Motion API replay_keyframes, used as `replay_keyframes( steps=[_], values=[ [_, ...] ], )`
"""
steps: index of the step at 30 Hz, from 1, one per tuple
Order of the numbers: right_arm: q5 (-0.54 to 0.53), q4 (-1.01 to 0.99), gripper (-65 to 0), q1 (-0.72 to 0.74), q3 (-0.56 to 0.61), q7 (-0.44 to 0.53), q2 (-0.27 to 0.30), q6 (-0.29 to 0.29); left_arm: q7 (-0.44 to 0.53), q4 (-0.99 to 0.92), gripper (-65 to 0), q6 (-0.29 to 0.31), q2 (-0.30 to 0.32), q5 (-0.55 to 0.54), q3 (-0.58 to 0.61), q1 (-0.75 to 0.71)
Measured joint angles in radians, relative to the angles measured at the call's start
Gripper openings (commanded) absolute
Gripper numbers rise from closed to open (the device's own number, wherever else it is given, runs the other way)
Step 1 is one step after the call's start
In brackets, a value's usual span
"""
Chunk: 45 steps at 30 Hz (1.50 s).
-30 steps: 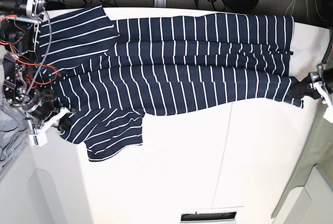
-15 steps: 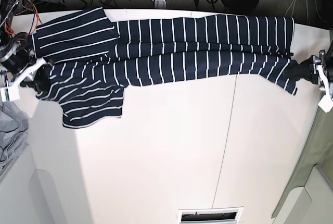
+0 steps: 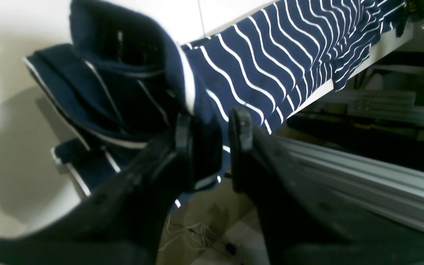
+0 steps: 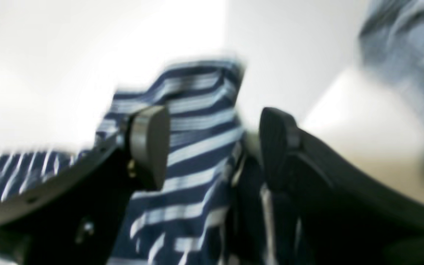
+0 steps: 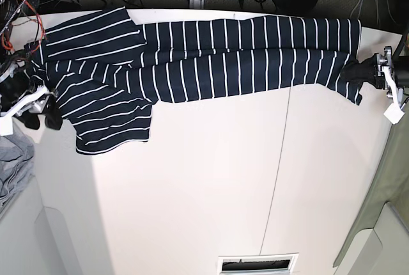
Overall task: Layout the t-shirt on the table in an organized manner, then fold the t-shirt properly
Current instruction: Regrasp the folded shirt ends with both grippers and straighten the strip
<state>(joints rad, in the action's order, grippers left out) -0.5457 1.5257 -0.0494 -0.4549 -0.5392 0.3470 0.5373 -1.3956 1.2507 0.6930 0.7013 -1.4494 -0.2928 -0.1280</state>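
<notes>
Left jaws (image 3: 212,127) part open around a bunched fold of the t-shirt (image 5: 211,57) at the table (image 5: 211,192) edge; right jaws (image 4: 214,147) spread, striped cloth between them, contact unclear through blur. T-shirt stretched in a narrow folded band along the table's far side, one sleeve spilling nearer. Grey cloth (image 5: 14,163) heaped just off the table by the right jaws.

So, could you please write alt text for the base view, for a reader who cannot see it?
A dark striped t-shirt lies folded lengthwise in a long band along the far edge of a white table. The left gripper is part open at the shirt's end at the picture's right; the right gripper is at the sleeve end at the left.
</notes>
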Motion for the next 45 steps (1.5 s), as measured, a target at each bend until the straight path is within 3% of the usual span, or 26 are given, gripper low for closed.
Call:
replay_keyframes(
  steps=[6,11,13,19,21,24,26,31,34,39,45],
  values=[
    [0.158,-0.144,-26.8,0.183,0.013,0.024,-0.013,-0.108,0.001,0.0,-47.9,0.0,0.0,-0.001,0.0,0.0],
    [0.248,-0.48,-26.8,0.341,0.063,0.079,-0.017,-0.099,0.001,0.0,-47.9,0.0,0.0,-0.001,0.0,0.0],
    [0.289,-0.598,-26.8,0.384,0.098,0.137,-0.016,-0.068,0.001,0.0,-47.8,0.0,0.0,-0.002,0.0,0.001],
    [0.248,-0.737,-27.5,0.413,0.237,0.182,-0.023,0.008,0.017,0.0,-47.8,0.0,0.0,-0.002,0.0,0.0],
    [0.256,-0.737,-37.0,0.418,0.265,0.18,-0.038,0.009,0.028,0.0,-47.8,0.0,0.0,-0.002,0.0,0.0],
    [0.253,-0.734,-65.0,0.417,0.274,0.166,-0.066,0.011,0.034,0.0,-47.8,0.0,0.0,-0.002,0.0,0.0],
    [0.254,-0.731,-65.0,0.415,0.274,0.167,-0.074,0.014,0.034,0.0,-47.8,0.0,0.0,-0.001,0.0,0.0],
    [0.201,-0.613,-65.0,0.404,0.27,-0.02,-0.07,0.017,0.034,0.0,-47.8,0.0,0.0,-0.002,0.0,-0.002],
    [0.079,-0.425,-65.0,0.355,0.241,-0.151,-0.071,0.031,0.031,0.0,-47.7,0.0,-0.001,-0.003,0.0,-0.002],
    [-0.13,-0.057,-65.0,0.218,0.157,-0.373,-0.066,0.036,0.031,0.0,-40.6,0.0,-0.001,-0.003,0.0,-0.002],
    [-0.158,0.156,-65.0,-0.009,0.114,-0.417,-0.034,0.037,0.023,0.0,-40.6,0.0,-0.001,-0.003,0.0,0.0]
  ],
)
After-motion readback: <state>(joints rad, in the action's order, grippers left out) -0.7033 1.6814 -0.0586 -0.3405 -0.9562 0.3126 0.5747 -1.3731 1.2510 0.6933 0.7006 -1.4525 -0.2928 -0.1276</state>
